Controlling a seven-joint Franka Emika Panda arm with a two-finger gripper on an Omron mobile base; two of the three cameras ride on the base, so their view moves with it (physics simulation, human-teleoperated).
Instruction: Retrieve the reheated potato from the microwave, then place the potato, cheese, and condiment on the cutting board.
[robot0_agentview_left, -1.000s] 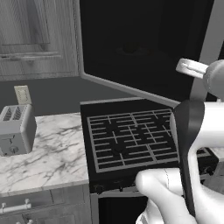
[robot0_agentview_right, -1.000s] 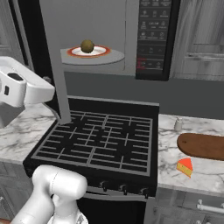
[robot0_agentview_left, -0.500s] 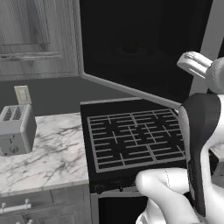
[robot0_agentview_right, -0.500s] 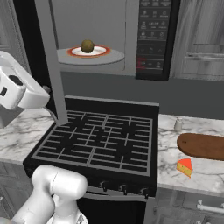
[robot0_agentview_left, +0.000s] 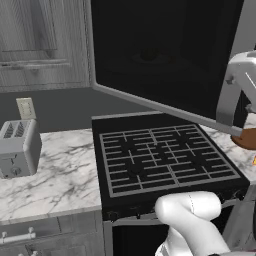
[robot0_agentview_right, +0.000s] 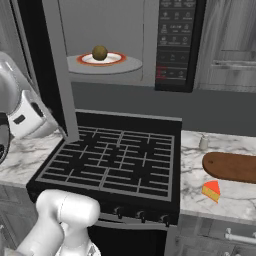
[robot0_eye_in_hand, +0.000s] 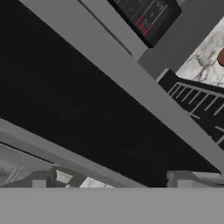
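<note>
1 cutting board (robot0_agentview_right: 232, 167) cut off at frame edge; cheese (robot0_agentview_right: 211, 190) beside it.

— From behind-left we look forward and down over the black grated stove top (robot0_agentview_left: 165, 160), past the swung-open dark glass microwave door (robot0_agentview_left: 165, 55).
— From behind-right we share that stove top (robot0_agentview_right: 115, 160) and see into the open microwave (robot0_agentview_right: 172, 45). Our tilted hand camera sits close against that door (robot0_eye_in_hand: 87, 113).
</note>
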